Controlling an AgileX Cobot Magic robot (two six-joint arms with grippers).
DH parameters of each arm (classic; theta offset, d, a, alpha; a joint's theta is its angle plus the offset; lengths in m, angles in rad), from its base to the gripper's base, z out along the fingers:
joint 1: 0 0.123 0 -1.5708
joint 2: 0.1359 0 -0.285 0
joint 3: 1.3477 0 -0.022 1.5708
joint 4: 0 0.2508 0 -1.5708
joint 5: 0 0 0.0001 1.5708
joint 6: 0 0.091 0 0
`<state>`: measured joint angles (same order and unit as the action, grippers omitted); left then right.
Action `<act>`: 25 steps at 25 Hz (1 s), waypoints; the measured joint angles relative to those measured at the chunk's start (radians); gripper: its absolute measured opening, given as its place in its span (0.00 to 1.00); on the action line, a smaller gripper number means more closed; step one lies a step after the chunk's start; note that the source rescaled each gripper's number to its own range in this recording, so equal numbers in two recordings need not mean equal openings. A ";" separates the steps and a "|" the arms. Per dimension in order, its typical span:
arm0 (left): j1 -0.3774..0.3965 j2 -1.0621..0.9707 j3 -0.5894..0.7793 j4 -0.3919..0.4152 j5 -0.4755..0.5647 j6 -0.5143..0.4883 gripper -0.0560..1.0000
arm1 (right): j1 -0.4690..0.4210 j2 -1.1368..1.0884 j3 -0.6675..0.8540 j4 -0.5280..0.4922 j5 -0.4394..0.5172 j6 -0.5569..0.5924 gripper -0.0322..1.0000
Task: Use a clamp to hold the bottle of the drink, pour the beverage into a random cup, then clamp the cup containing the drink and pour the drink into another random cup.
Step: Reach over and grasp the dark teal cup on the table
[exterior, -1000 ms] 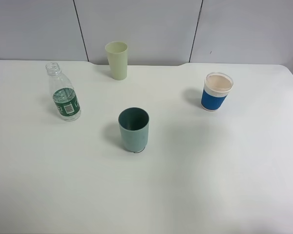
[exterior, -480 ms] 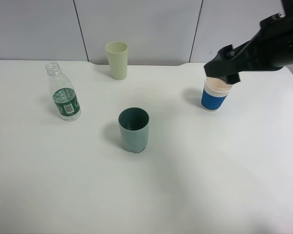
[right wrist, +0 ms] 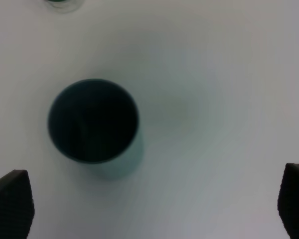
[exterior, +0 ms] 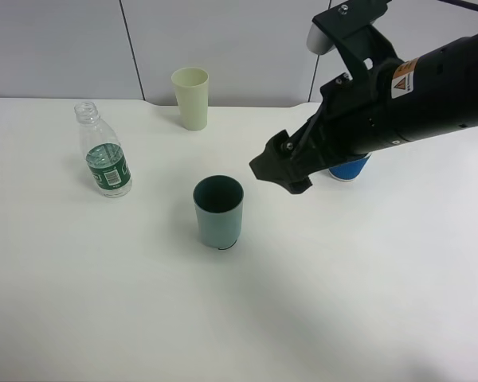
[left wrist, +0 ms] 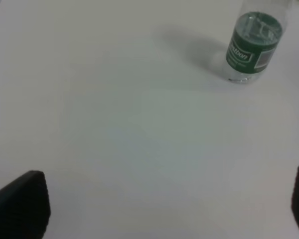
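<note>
The bottle (exterior: 104,153), clear, capless and green-labelled, stands upright at the left of the white table; it also shows in the left wrist view (left wrist: 251,47). The teal cup (exterior: 218,211) stands upright mid-table. My right gripper (exterior: 277,169) hangs above the table just right of it. In the right wrist view the gripper (right wrist: 152,206) is open and empty, with the teal cup (right wrist: 93,122) seen from above. The blue-sleeved cup (exterior: 350,169) is mostly hidden behind the right arm. My left gripper (left wrist: 159,206) is open and empty, well short of the bottle, and out of the exterior view.
A pale yellow-green cup (exterior: 190,97) stands at the back of the table (exterior: 103,302) near the grey wall panels. The black right arm (exterior: 406,87) spans the right rear of the table. The bottle's base (right wrist: 62,4) shows at the edge of the right wrist view.
The right arm has come in from the right, passing over the blue-sleeved cup, and now reaches leftward to just beside the teal cup. The cups and bottle have not moved.
</note>
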<state>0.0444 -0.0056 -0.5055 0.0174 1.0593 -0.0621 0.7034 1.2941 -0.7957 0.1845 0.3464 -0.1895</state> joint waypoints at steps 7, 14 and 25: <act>0.000 0.000 0.000 0.000 0.000 0.000 0.99 | 0.026 0.032 0.022 0.027 0.002 0.000 1.00; 0.000 0.000 0.000 0.000 0.000 0.000 0.99 | 0.026 0.109 0.058 0.028 -0.001 0.000 1.00; 0.000 0.000 0.000 0.000 0.000 0.000 0.99 | 0.026 0.287 0.088 -0.002 -0.097 -0.003 1.00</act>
<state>0.0444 -0.0056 -0.5055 0.0174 1.0593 -0.0621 0.7292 1.5810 -0.7075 0.1823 0.2499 -0.1924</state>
